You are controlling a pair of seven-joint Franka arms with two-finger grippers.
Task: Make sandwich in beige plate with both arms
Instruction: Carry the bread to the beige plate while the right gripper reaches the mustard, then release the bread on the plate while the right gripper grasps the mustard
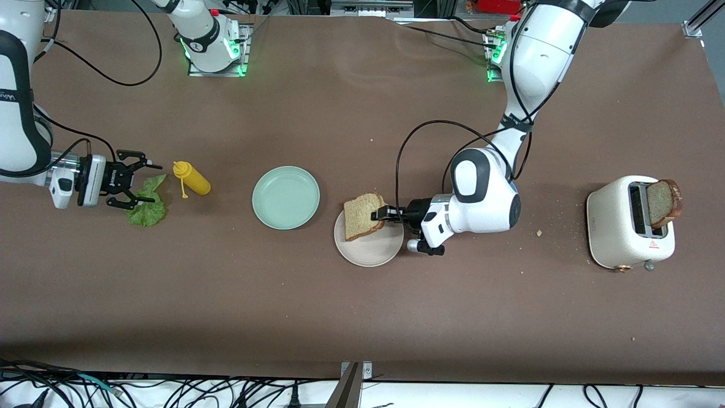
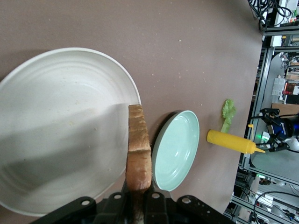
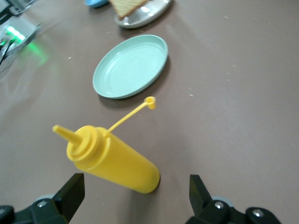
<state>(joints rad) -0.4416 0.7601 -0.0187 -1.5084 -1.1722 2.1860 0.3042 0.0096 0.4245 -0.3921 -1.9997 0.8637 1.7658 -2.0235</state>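
Note:
My left gripper [image 1: 380, 214] is shut on a tan, brown-crusted bread slice [image 1: 362, 215]. It holds the slice over the farther rim of the beige plate [image 1: 369, 249]. In the left wrist view the slice [image 2: 139, 149] shows edge-on between the fingers of the left gripper [image 2: 138, 186], beside the plate's bare inside [image 2: 60, 130]. A green lettuce leaf [image 1: 148, 208] lies on the table toward the right arm's end. My right gripper [image 1: 150, 183] hangs open over it with nothing held. In the right wrist view the right gripper [image 3: 134, 193] stands wide apart.
A yellow squeeze bottle [image 1: 192, 179] stands beside the lettuce, its cap hanging off on a strap [image 3: 133, 114]. A mint green plate [image 1: 286, 197] sits between the bottle and the beige plate. A white toaster [image 1: 617, 226] with a second bread slice [image 1: 664, 203] in it stands toward the left arm's end.

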